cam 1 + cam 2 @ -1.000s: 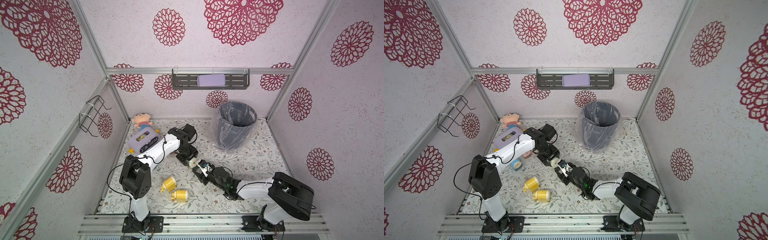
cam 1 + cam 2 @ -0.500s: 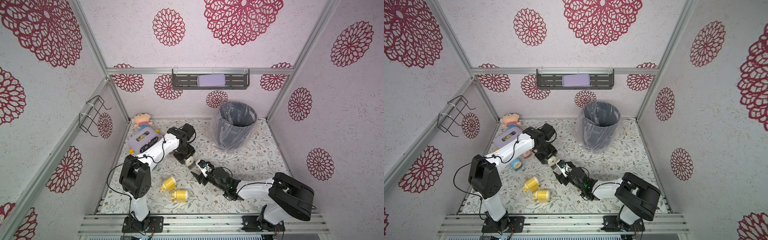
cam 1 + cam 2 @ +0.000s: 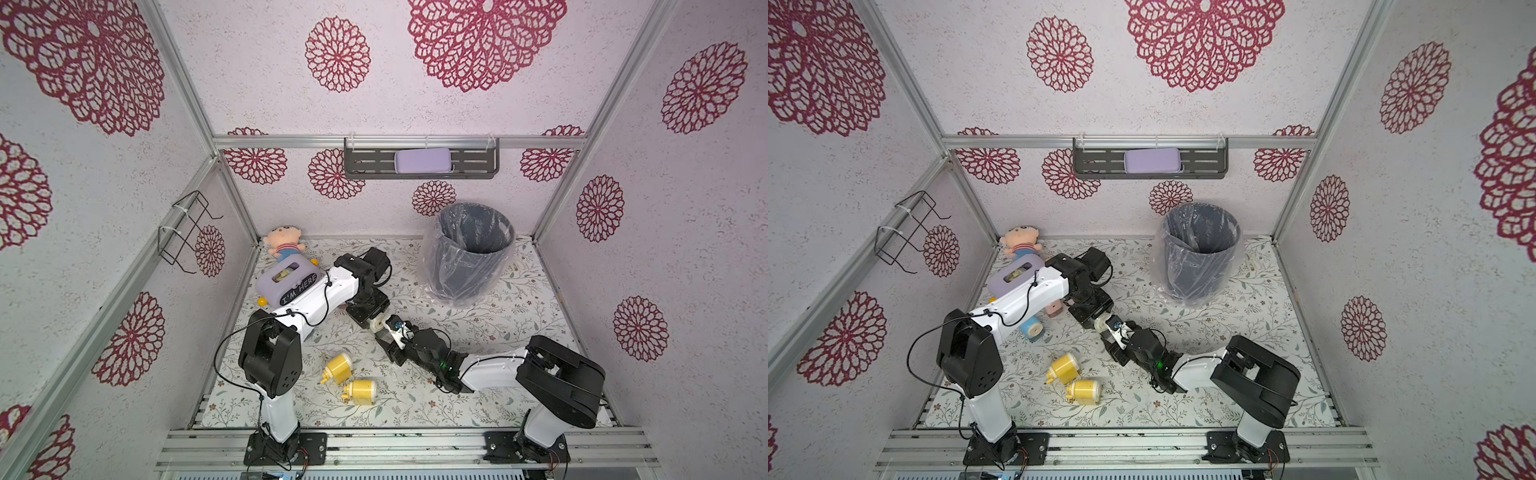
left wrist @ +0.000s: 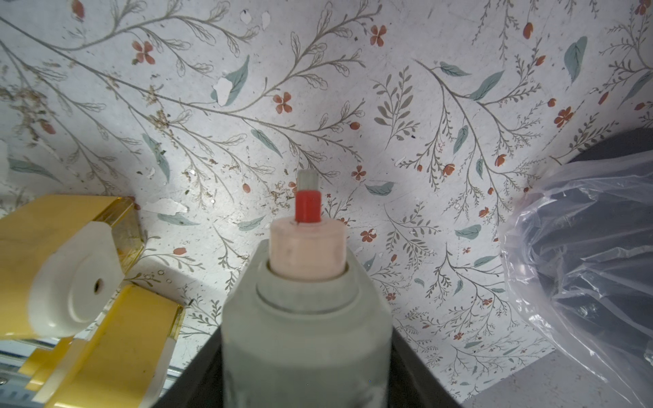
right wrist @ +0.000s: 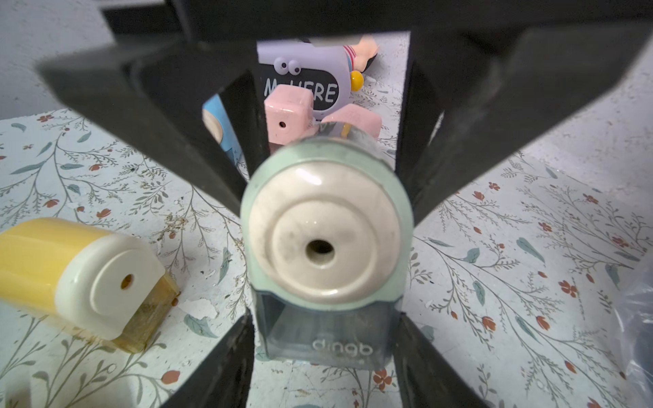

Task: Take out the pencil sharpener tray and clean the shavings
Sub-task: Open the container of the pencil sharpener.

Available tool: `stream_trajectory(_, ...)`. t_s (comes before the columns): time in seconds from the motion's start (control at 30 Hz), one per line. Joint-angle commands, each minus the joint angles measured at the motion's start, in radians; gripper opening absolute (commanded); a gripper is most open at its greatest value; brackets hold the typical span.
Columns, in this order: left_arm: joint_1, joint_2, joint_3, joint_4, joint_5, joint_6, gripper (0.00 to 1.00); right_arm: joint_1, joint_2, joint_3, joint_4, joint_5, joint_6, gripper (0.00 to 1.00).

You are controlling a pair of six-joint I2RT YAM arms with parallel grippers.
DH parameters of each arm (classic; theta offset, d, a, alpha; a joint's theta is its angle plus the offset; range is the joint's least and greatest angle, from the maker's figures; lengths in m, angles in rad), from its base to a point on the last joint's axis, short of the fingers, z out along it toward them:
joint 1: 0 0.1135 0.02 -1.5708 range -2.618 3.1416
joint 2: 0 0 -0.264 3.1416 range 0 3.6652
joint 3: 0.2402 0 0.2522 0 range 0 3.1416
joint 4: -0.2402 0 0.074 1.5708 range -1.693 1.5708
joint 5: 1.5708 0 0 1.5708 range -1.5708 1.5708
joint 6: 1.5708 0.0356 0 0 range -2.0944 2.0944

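- The pencil sharpener is being presented mid-table, between the two arms. It is being held clear of the tabletop.
- Its green body is being pinched from the crank end by the left gripper, with the jaws pressed onto both flanks.
- The tray, the translucent drawer under the cream face, is being bracketed by the right gripper. The jaws are standing against or just beside its side walls, and a real pinch cannot be told.
- The tray is being shown fully seated in the sharpener's base, not yet slid out, so the task is being judged as barely begun, at the grasp stage.
- What is left is being judged as pulling the tray free, carrying it to the lined bin, which stands well apart at the back, and tipping it out.
- The tray's contents are not being made out through the tinted wall.
- Loose shavings are being seen scattered on the tabletop.
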Motion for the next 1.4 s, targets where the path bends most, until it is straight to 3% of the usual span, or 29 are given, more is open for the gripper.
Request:
stream_trajectory(0.0,0.003,0.006,0.017,0.005,0.0,-0.001,0.0,0.004,0.012,0.033,0.008,0.019,0.012,0.64)
stream_trajectory(0.13,0.003,0.005,0.014,0.005,-0.001,-0.001,0.0,0.004,0.026,0.044,0.006,0.021,0.013,0.63)
stream_trajectory(0.47,-0.001,0.005,0.01,0.008,-0.005,-0.004,0.0,0.005,0.02,0.042,0.021,0.006,0.019,0.47)
stream_trajectory(1.37,-0.011,0.044,0.054,-0.061,-0.14,-0.01,0.0,0.016,-0.089,-0.084,0.112,0.017,0.016,0.45)
